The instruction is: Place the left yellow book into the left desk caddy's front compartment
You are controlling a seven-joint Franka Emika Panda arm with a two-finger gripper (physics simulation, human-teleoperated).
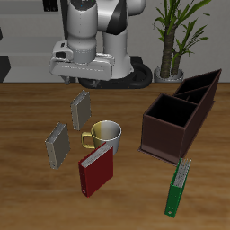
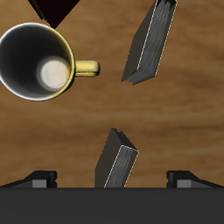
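The left yellow book (image 1: 81,110) is a thin grey hardback standing upright on the table, behind the mug; it also shows in the wrist view (image 2: 116,159). Its twin (image 1: 57,145) stands nearer the table's front edge and shows in the wrist view (image 2: 149,44) too. My gripper (image 1: 79,84) hangs open and empty just above the left yellow book, and in the wrist view (image 2: 112,180) the book's top edge lies between the two fingertips. The dark brown desk caddy (image 1: 196,101) stands to the side, its low squarish front compartment (image 1: 167,115) empty.
A white and yellow mug (image 1: 106,135) stands between the books and the caddy, seen also in the wrist view (image 2: 35,61). A dark red book (image 1: 95,171) stands before the mug. A slim green book (image 1: 179,187) stands near the front edge. A potted plant (image 1: 172,36) stands at the back.
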